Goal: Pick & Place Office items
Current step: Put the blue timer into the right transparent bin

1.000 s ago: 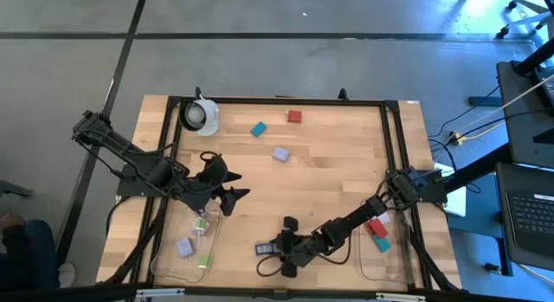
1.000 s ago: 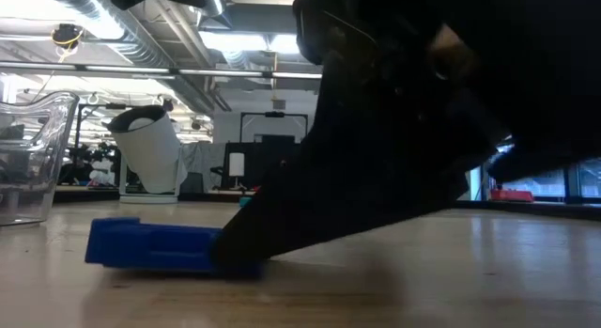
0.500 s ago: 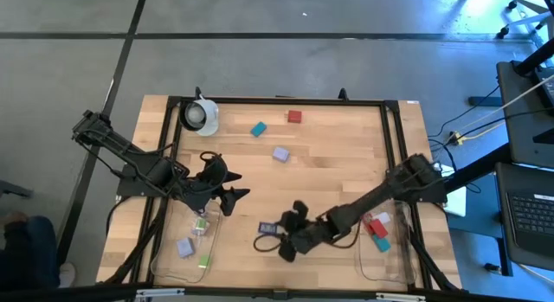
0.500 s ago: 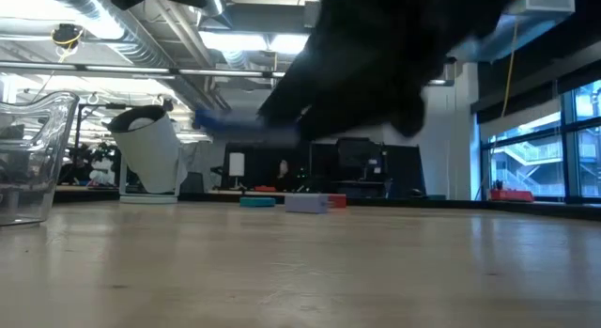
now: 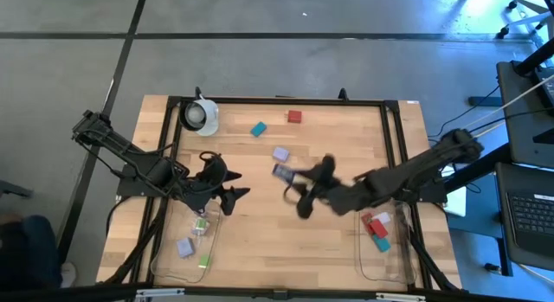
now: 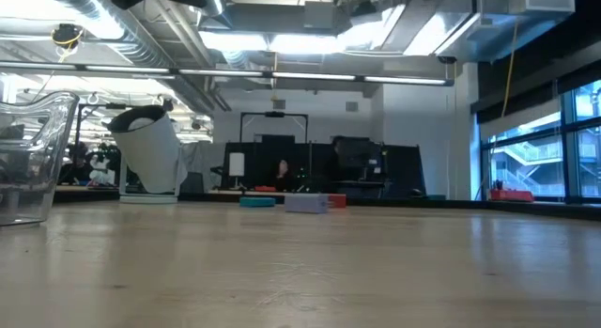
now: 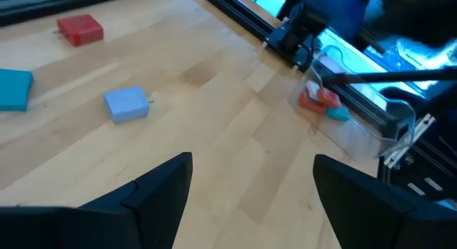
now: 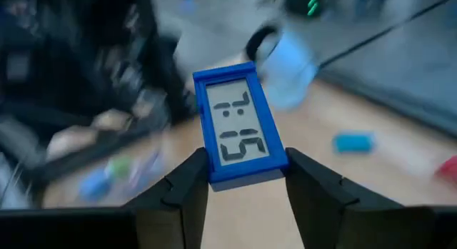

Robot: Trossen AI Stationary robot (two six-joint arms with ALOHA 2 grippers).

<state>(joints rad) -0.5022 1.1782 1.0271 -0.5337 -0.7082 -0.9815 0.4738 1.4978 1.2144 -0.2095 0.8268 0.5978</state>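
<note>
A dark blue piece with a grey number display (image 8: pixel 239 135) sits in my right gripper (image 8: pixel 246 179), which is shut on it over the middle of the table (image 5: pixel 293 176). On the far part of the table lie a red piece (image 5: pixel 294 117), a teal piece (image 5: pixel 258 129) and a lavender piece (image 5: pixel 280 153); the left wrist view shows the same red piece (image 7: pixel 80 29), teal piece (image 7: pixel 14 89) and lavender piece (image 7: pixel 127 104). My left gripper (image 5: pixel 230 186) hangs open over the far end of the left clear tray, with nothing between its fingers (image 7: pixel 250 195). My right gripper pinches the dark blue piece between its two fingers (image 8: pixel 187 181), at the end below the display (image 8: pixel 243 176), one finger on each long side. The fingers come roughly level from the table's right. The piece is lifted clear and sticks out past the fingertips (image 5: pixel 282 171).
A white round object with a dark centre (image 5: pixel 202 116) stands at the far left corner. The left clear tray (image 5: pixel 164 266) holds lavender and green pieces. The right clear tray (image 5: pixel 394 269) holds a red (image 5: pixel 376 224) and a teal piece (image 5: pixel 382 244). A black frame (image 5: pixel 277 100) borders the table.
My right gripper has lifted the dark blue piece clear of the table near the near edge, and has carried it up and toward the far edge, to above the table's middle. It has left the low view. The gripper has stayed shut on the piece.
</note>
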